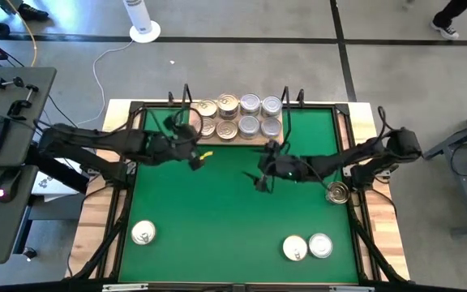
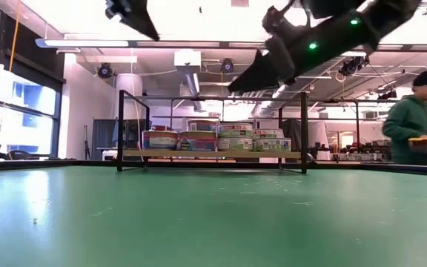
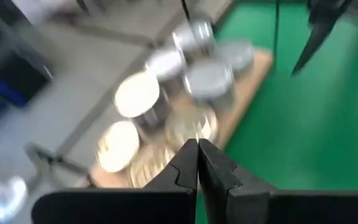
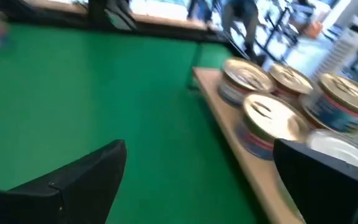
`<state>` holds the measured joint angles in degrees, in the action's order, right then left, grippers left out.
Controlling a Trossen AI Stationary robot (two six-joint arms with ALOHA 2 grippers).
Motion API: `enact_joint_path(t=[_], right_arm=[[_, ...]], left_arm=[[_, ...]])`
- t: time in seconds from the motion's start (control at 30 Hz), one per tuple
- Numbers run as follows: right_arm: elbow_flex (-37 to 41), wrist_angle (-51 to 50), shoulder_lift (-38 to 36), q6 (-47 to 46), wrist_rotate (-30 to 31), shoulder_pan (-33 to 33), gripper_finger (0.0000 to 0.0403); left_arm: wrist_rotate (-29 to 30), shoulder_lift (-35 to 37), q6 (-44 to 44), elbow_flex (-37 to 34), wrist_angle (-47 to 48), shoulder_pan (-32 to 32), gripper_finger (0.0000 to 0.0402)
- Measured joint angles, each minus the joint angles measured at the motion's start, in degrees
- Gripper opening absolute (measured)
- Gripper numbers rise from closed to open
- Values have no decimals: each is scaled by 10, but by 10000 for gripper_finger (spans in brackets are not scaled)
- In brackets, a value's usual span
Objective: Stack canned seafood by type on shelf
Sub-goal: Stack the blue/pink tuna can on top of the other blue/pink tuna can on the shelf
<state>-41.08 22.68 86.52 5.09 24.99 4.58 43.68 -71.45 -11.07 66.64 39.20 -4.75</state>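
1. Since the green mat [image 1: 217, 219] takes up most of the table and there is one of it, it makes an easy field to search. Four loose tins lie on it, all well apart from the shelf.
2. One shelf [image 2: 213, 154] stands at the far edge of the mat. From above I count eight lids on it in two rows of four, gold-tinted toward the left and silver-grey toward the right. The level view shows some tins sitting on others, so the true number is higher (I cannot count the hidden ones).
3. Two grippers are in play.
   - The right gripper [image 1: 259, 180] hangs above the mat just in front of the shelf's right half, its fingers spread wide and grasping nothing.
   - The left gripper [image 1: 194, 159] hovers before the shelf's left end, its fingers [image 3: 188, 163] pressed together on nothing.
4. My reading is that the step in hand is fetching another tin.
   - The nearest is the gold-looking tin [image 1: 338, 192] beside the right arm at the mat's right edge.
   - To do it well, bring the spread fingers down square over the rim, straddle the full width and clench low on the wall.
   - Then set it on a gold column, not a silver one.
5. The other loose tins are a pair [image 1: 308, 246] at the near right and a single tin [image 1: 143, 234] at the near left.
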Motion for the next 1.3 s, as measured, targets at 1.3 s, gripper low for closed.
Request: enact_joint_path(t=[1.3], right_arm=[[37,132,0,26,-16,60,399]], left_arm=[[-367,-185,-601,-153,41,-338,0]])
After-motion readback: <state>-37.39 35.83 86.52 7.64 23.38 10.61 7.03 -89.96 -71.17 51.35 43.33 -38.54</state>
